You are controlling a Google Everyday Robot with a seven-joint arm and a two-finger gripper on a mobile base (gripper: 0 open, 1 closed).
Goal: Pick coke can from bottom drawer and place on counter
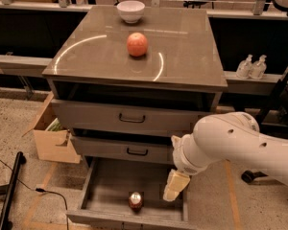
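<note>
The coke can (136, 201) stands upright on the floor of the open bottom drawer (110, 188), near its front edge. It shows a red body and a silver top. My gripper (175, 186) hangs from the white arm over the drawer's right side, to the right of the can and a little above it, apart from it. The counter (182, 56) is the glossy grey-brown top of the cabinet, above the two closed upper drawers.
An orange-red apple (137, 44) sits mid-counter and a white bowl (131, 10) at its back edge. A cardboard box (50, 138) stands left of the cabinet. Two bottles (252, 67) sit on a ledge at the right. A black pole (9, 190) and cable lie on the floor at left.
</note>
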